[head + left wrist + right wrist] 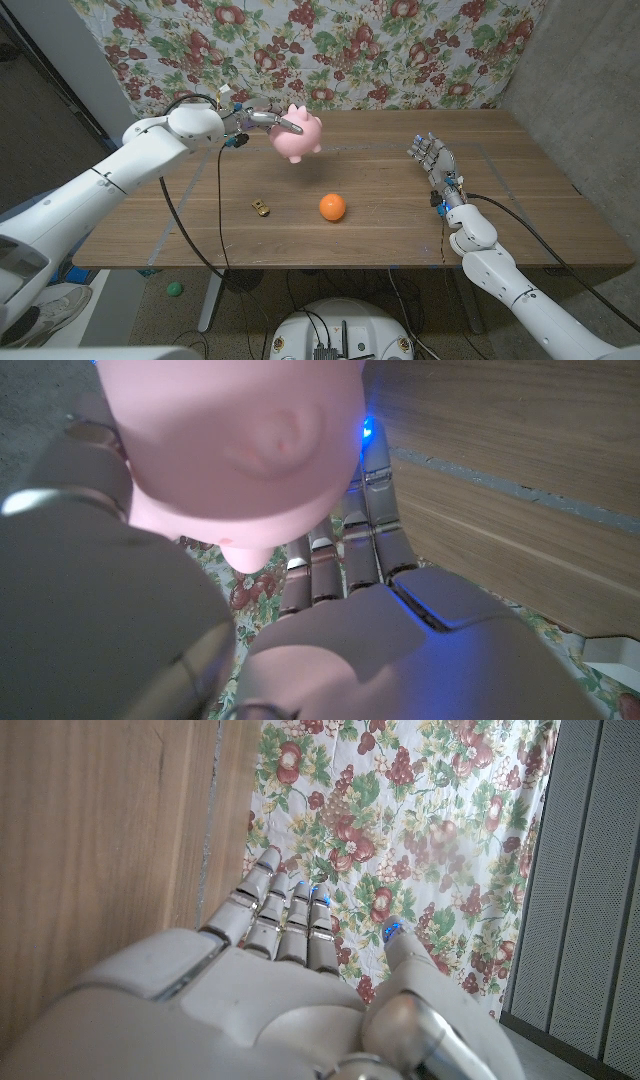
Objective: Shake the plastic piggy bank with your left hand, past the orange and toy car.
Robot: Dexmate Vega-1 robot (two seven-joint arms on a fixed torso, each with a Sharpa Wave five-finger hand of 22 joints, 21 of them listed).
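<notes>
The piggy bank [297, 133] hangs above the table [380, 240] in my head view, gripped by my left hand [262, 119] at about eleven o'clock from the orange [333, 207]. The toy car [261, 207] lies at nine o'clock from the orange, apart from it. My right hand [432, 158] holds nothing, fingers straight.

Left wrist: the pink piggy bank [240, 450] sits against my fingers [345, 550].

Right wrist: my right hand [290, 980] holds nothing, its fingers [285, 915] extended toward the floral cloth [420, 820].
</notes>
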